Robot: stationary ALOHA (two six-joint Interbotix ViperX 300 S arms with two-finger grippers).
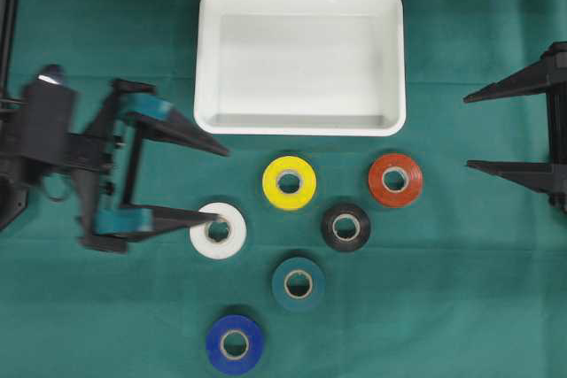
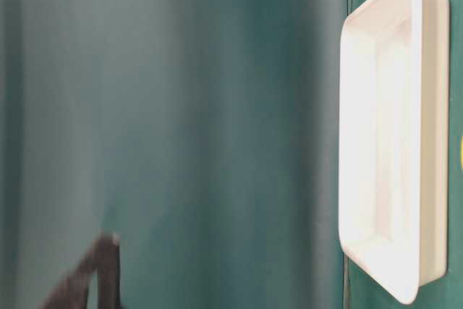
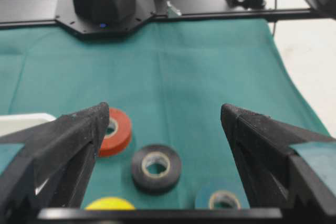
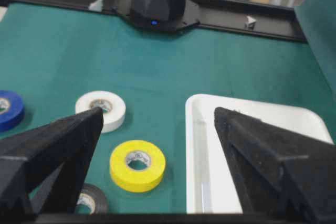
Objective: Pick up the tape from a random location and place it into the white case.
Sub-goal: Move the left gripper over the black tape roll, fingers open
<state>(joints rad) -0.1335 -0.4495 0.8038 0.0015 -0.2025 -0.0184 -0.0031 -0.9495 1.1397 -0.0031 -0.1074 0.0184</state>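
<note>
Bench (image 1: 106, 325) under green cloth. Shallow white rectangular plastic case (image 1: 299, 126) at the far middle, empty inside. Left tool (image 1: 211, 181), fingers wide apart, lower tip overlapping the white tape roll (image 1: 221, 235). Right tool (image 1: 468, 130) spread wide at the right edge, holding nothing. Yellow (image 1: 289, 181), red (image 1: 395, 180), black (image 1: 345, 227), teal (image 1: 298, 283) and blue (image 1: 234, 343) tape rolls lie flat, apart. Core labels unreadable. Open cloth lower right.

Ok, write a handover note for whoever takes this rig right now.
Left gripper: open, empty, one finger over the edge of the white tape roll.
Right gripper: open, empty, at the right edge.
White case: nothing in it.
Yellow, red, black, teal and blue rolls lie on the cloth.
Done: nothing. Left: grasp a roll, put it in the case.
</note>
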